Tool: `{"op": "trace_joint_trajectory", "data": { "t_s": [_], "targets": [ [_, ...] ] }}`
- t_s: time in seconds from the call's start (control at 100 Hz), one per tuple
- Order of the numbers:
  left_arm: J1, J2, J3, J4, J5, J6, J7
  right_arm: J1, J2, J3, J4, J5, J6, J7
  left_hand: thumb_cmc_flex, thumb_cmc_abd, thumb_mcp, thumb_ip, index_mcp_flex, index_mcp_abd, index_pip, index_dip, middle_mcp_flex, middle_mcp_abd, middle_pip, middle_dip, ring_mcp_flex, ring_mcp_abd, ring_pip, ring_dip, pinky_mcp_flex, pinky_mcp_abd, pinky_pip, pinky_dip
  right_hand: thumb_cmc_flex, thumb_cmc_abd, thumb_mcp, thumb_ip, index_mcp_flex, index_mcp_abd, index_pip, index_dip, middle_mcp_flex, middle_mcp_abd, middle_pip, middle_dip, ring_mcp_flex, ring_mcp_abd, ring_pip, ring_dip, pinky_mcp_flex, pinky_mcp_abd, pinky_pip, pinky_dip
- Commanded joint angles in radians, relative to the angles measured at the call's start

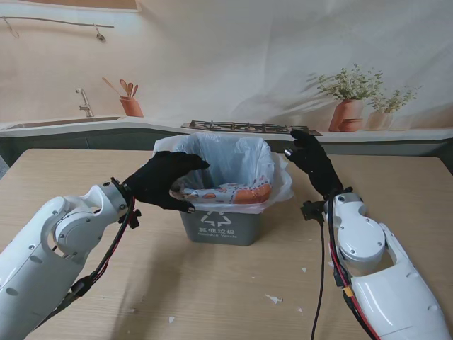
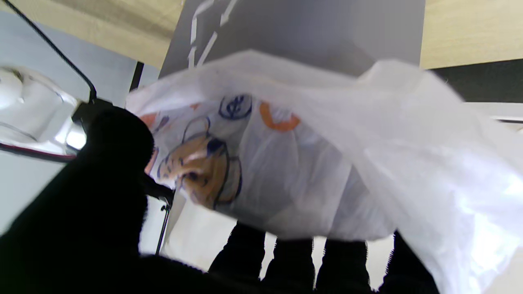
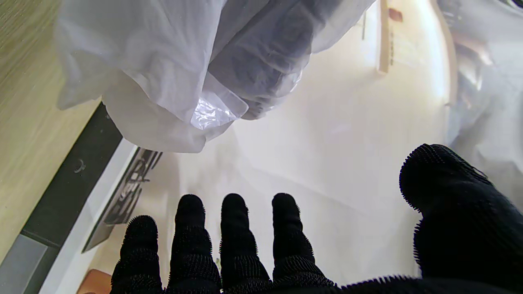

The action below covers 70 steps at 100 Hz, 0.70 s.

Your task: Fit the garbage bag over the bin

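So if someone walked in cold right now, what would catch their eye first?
Probably the grey bin at the table's centre, its white garbage bag already draped over the rim. Next, the black-gloved robot hands flanking it: the left robot hand at the bag's left edge, the right robot hand open beside the right edge.

A light wooden table (image 1: 396, 177) carries a grey bin (image 1: 219, 225) lined with a white garbage bag (image 1: 233, 159); small white scraps (image 1: 273, 299) dot its near edge.
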Motion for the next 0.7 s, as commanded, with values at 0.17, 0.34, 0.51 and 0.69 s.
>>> {"op": "trace_joint_trajectory", "data": {
  "t_s": [0.17,0.34,0.51,0.69],
  "targets": [
    [0.053,-0.029,-0.046,-0.092,-0.13,0.048,0.027,-0.073,0.01,0.026,-0.08,-0.06,-0.116,0.009,-0.004,0.118,-0.211,0.07,-0.039,-0.012,-0.078,-0.048,-0.05,0.037,-0.094,-0.048,-0.057,0.015,-0.104,-0.009,-0.005,-0.048,-0.122,-0.014,-0.012,0.019,-0.002,0.039,-0.002,-0.025,0.077,-0.013,-0.015,-0.013,0.104,0.037,0.024,-0.038,0.005,0.001,0.036,-0.012,-0.034,0.012],
    [0.165,-0.048,-0.139,-0.18,-0.184,0.068,0.105,-0.153,0.018,0.049,-0.155,-0.076,-0.209,0.008,0.047,0.18,-0.328,0.094,-0.039,0.041,-0.065,-0.04,-0.041,0.061,-0.073,-0.035,-0.053,0.029,-0.108,0.001,-0.003,-0.036,-0.123,0.013,-0.008,0.008,0.033,0.037,0.029,-0.009,0.099,-0.051,-0.019,-0.009,0.172,0.06,0.059,-0.03,0.006,0.003,0.079,0.006,-0.036,-0.005],
    [0.302,-0.068,-0.231,-0.226,-0.212,0.084,0.19,-0.239,0.017,0.062,-0.2,-0.123,-0.259,-0.031,0.048,0.151,-0.289,0.089,-0.012,0.156,-0.08,-0.048,-0.036,0.148,-0.034,-0.024,-0.049,0.067,-0.08,-0.011,-0.006,-0.02,-0.049,0.024,-0.011,-0.017,0.092,0.031,0.076,0.013,0.111,-0.088,-0.007,-0.004,0.234,0.078,0.104,-0.014,0.001,0.003,0.135,0.033,-0.039,-0.039],
    [0.389,-0.081,-0.275,-0.212,-0.195,0.094,0.256,-0.292,0.014,0.064,-0.192,-0.118,-0.269,-0.045,0.007,0.108,-0.174,0.07,0.027,0.229,-0.139,-0.074,-0.037,0.161,-0.035,-0.025,-0.051,0.076,-0.085,-0.042,-0.009,-0.025,-0.026,-0.009,0.024,-0.028,0.134,0.03,0.064,0.032,0.107,-0.1,-0.024,0.014,0.211,0.066,0.086,-0.022,-0.026,-0.009,0.145,0.021,-0.043,-0.059]
  ]
}}
